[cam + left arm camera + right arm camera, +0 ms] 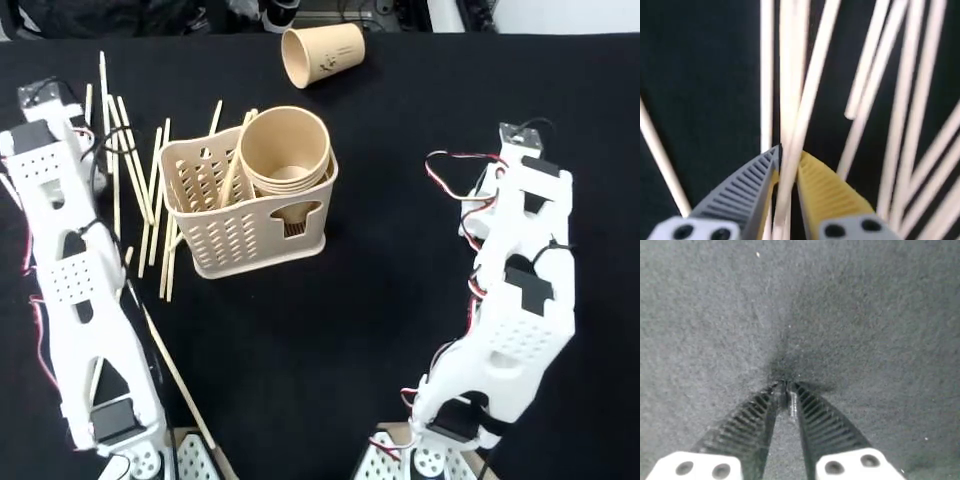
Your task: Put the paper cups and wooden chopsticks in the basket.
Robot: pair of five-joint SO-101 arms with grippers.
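A beige slotted basket [225, 240] stands left of the table's middle, holding a stack of paper cups [285, 150] and a chopstick [232, 172]. Another paper cup [322, 53] lies on its side at the far edge. Several wooden chopsticks [155, 205] are scattered left of the basket. Over them my left gripper [788, 152] is shut on a chopstick [800, 125] that runs between its fingers, with more chopsticks [905, 100] lying beside it. My right gripper [788, 387] is shut with nothing in it, tips down at the black cloth.
The left arm [60, 250] stretches along the table's left side, with one long chopstick [175, 375] lying beside it. The right arm [520, 290] is stretched out at the right. Black cloth [400, 200] lies bare between basket and right arm.
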